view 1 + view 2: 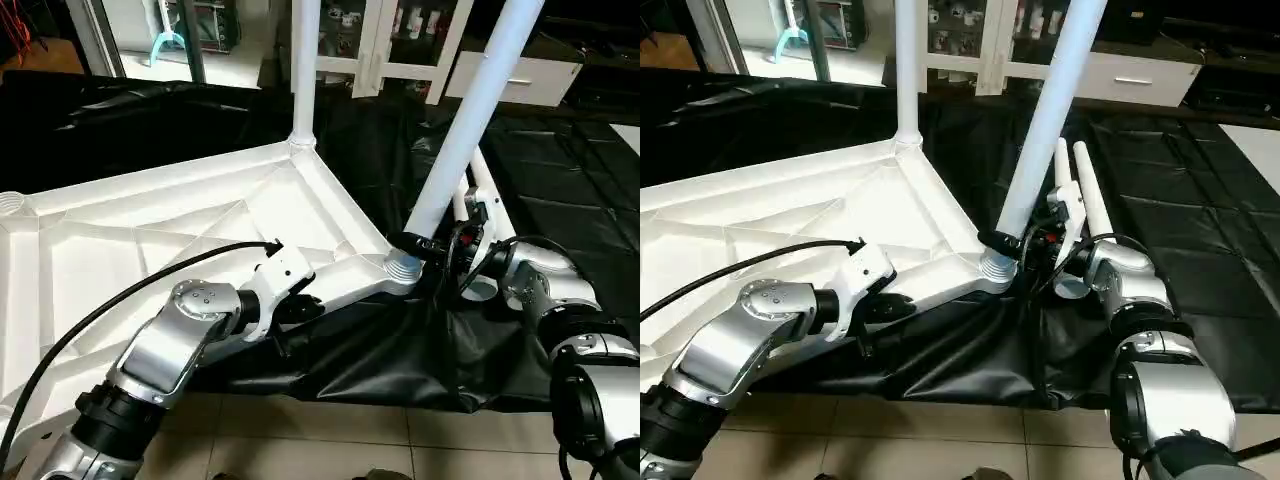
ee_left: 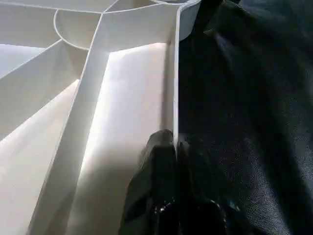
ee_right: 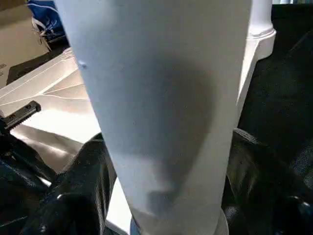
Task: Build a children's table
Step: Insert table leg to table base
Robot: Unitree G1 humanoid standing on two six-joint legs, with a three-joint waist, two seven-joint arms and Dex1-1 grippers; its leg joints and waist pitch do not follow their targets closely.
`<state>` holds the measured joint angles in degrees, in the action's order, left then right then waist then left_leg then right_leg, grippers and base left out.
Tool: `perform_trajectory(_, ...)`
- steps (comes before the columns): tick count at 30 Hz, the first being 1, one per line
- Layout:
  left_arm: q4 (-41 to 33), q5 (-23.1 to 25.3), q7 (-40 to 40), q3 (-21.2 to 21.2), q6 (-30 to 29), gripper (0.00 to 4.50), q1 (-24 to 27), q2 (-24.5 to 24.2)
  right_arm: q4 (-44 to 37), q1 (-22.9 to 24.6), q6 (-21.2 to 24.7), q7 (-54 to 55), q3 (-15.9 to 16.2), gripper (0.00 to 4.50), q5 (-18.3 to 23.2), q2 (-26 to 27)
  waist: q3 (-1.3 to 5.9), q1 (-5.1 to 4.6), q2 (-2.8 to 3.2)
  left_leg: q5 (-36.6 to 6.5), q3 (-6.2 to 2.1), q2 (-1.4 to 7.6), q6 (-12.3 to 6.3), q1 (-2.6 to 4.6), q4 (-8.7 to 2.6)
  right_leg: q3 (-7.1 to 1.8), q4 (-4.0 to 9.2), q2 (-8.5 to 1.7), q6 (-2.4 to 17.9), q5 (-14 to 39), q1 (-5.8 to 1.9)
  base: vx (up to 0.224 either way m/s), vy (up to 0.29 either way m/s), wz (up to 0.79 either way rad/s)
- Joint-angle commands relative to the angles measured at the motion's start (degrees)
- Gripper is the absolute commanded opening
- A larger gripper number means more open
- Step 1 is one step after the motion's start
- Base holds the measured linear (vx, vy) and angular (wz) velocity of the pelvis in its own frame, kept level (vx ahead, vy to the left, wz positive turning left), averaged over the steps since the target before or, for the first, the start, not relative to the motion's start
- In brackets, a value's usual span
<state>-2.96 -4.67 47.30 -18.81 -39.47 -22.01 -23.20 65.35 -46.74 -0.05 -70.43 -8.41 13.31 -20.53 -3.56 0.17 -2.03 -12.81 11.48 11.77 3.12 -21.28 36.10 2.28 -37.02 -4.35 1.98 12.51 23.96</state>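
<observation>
Two legs in play: one leg (image 1: 303, 60) stands upright in the tabletop's far corner socket; a second leg (image 1: 470, 120) is at the near right corner socket (image 1: 404, 264), its threaded lower end at the socket mouth.
Tabletop: the white tabletop (image 1: 150, 240) lies upside down on a black sheet (image 1: 570, 180), ribs up, in front of the robot and mostly to its left.
Spare legs: two more legs (image 1: 1088, 195) lie side by side on the sheet just beyond the right arm, long axes running away from the robot.
Right gripper: the right gripper (image 1: 418, 243) is wrapped around the second leg just above its threaded end, a black finger on either side of the tube in the right wrist view.
Left gripper: the left gripper (image 2: 168, 156) is pinched onto the tabletop's near edge wall, one finger inside, one outside, to the left of the socket.
Key relation: the second leg's long axis is tilted, its top leaning away and to the right, while the socket looks to open straight up.
Judgement: the leg probably needs to be brought upright over the socket before it will seat.
Nearer arm: the right arm is at the socket; the left likely steadies the tabletop.
</observation>
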Motion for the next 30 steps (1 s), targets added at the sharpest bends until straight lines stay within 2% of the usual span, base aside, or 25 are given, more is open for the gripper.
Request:
perform_trajectory(1, -1.24, -0.67, 0.69, -0.75, 0.51, 0.00, 0.57, -0.13, -0.50, 0.53, -0.12, -0.03, 0.06, 3.37, -0.42, -0.97, 4.13, 0.12, 0.36, 3.81, -0.56, 1.76, -10.40, 0.79, -3.39, -1.91, 2.84, -3.06, 19.87, -7.61, -3.46, 0.000, 0.000, 0.00)
perform_trajectory(2, -1.20, -0.67, 0.72, -0.77, 0.49, 0.00, 0.54, -0.15, -0.49, 0.52, -0.11, -0.04, 0.01, 3.12, -0.48, -1.02, 4.11, 0.11, 0.35, 3.79, -0.56, 1.77, -10.39, 0.77, -3.40, -1.91, 2.85, -3.07, 19.89, -7.62, -3.46, 0.000, 0.000, 0.00)
perform_trajectory(4, -1.01, -0.68, 0.81, -0.83, 0.55, 0.00, 0.40, -0.18, -0.53, 0.73, -0.32, -0.39, 0.61, 3.12, -1.10, -1.12, 4.13, 0.12, 0.40, 3.80, -0.57, 1.76, -10.42, 0.75, -3.38, -1.90, 2.84, -3.06, 19.92, -7.70, -3.48, 0.000, 0.000, 0.00)
perform_trajectory(7, -0.86, -0.70, 0.83, -0.87, 0.62, 0.00, 0.25, -0.26, -0.41, 1.03, -0.77, -0.51, 1.64, 2.71, -2.17, -1.28, 4.16, 0.15, 0.45, 4.02, -0.59, 1.76, -10.39, 0.77, -3.35, -1.85, 2.81, -3.05, 20.02, -8.02, -3.48, 0.000, 0.000, 0.00)
perform_trajectory(15, -0.64, -0.75, 0.88, -0.83, 0.66, 0.00, 0.03, -0.50, -0.10, 1.16, -1.39, -0.23, 2.43, 2.10, -3.22, -1.40, 4.04, 0.12, 0.45, 2.93, -0.57, 1.78, -9.95, 0.79, -3.41, -1.88, 2.92, -3.06, 19.89, -6.91, -3.46, 0.000, 0.000, 0.00)
perform_trajectory(24, -0.48, -0.85, 1.09, -0.84, 0.70, 0.00, -0.11, -0.79, 0.30, 0.68, -1.41, -0.27, 2.33, 1.99, -3.15, -1.20, 4.02, 0.10, 0.46, 2.92, -0.59, 1.73, -9.88, 0.72, -3.41, -1.92, 2.86, -3.04, 20.00, -7.66, -3.56, 0.000, 0.000, 0.00)
perform_trajectory(30, -0.35, -0.86, 1.02, -0.80, 0.86, 0.00, -0.17, -0.76, 0.22, 1.07, -1.20, 0.93, 0.95, 1.98, -1.93, -0.23, 4.00, 0.08, 0.53, 3.07, -0.61, 1.78, -10.00, 0.76, -3.45, -1.87, 2.84, -3.01, 20.04, -7.80, -3.49, 0.000, 0.000, 0.00)
